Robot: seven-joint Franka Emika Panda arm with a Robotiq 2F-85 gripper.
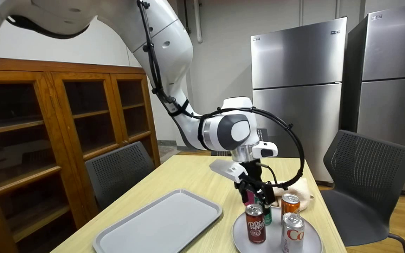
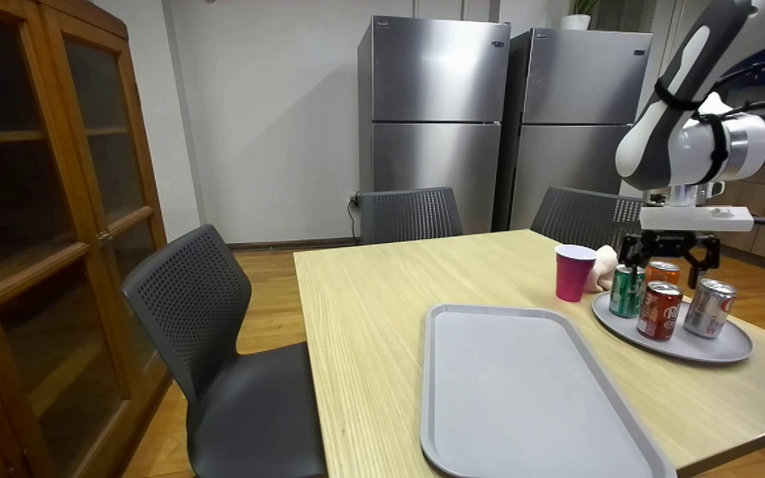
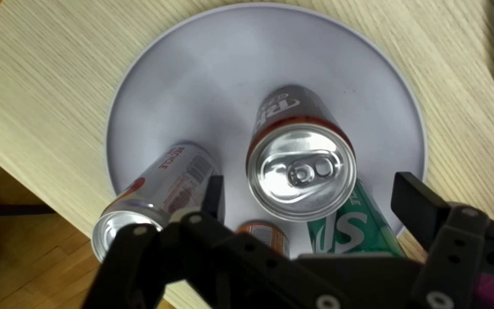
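Observation:
My gripper (image 3: 313,193) stands open over a round grey plate (image 3: 230,47), its fingers (image 3: 420,206) wide apart and holding nothing. Nearest is a dark red Dr Pepper can (image 3: 300,171), upright on the plate. Its lid appears between the fingers in the wrist view, with a gap on each side. A silver Coke can (image 1: 293,233) stands to one side, partly behind a finger in the wrist view. The green Sprite can (image 2: 625,291) and the orange can (image 1: 290,203) are also on the plate, both partly hidden by the gripper in the wrist view.
A large grey tray (image 2: 522,385) lies on the wooden table beside the plate. A pink cup (image 2: 573,273) and a pale cloth (image 2: 603,269) are near the plate. Dark chairs (image 1: 360,186) stand around the table, with a wooden cabinet (image 1: 47,140) along one side.

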